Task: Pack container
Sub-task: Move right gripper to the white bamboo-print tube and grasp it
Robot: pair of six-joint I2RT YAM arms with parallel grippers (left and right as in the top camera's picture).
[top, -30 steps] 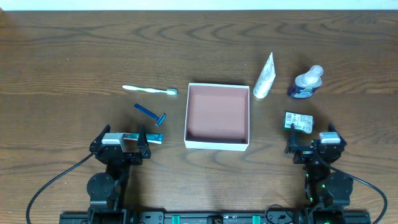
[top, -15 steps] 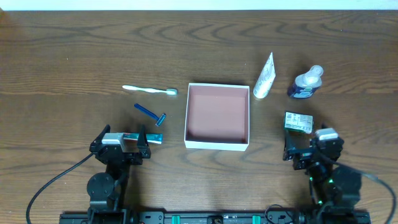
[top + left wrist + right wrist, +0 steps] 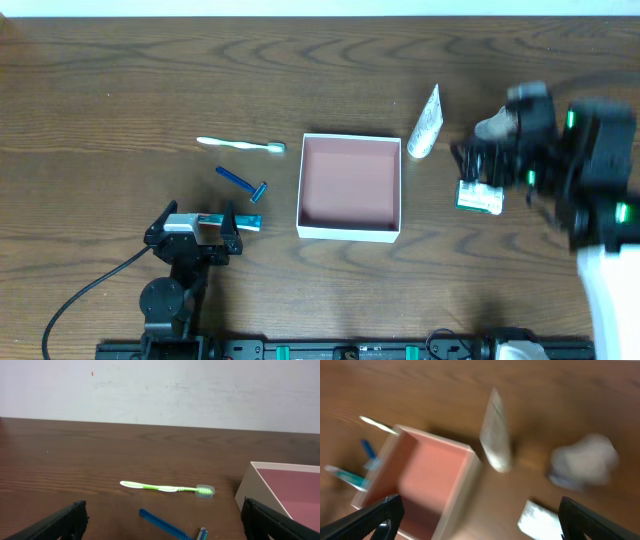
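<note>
The container [image 3: 349, 233], a square white box with a pinkish-brown inside, sits mid-table with nothing in it; it also shows in the left wrist view [image 3: 248, 491] and, blurred, in the right wrist view [image 3: 470, 474]. My left gripper [image 3: 200, 234] rests open and empty near the front edge, left of the box, its fingers wide apart in its wrist view [image 3: 162, 521]. My right gripper [image 3: 489, 160] is open and empty, raised over the items right of the box; its wrist view [image 3: 480, 525] is motion-blurred.
A green and white toothbrush [image 3: 240, 145], a blue razor [image 3: 243, 183] and a small blue item [image 3: 249, 223] lie left of the box. A white tube [image 3: 425, 122], a bottle [image 3: 492, 128] partly hidden by the arm, and a flat packet [image 3: 480, 197] lie right of it.
My right arm has lifted from its rest at the front edge and swung back over the bottle and packet. The left arm and the objects have not moved.
</note>
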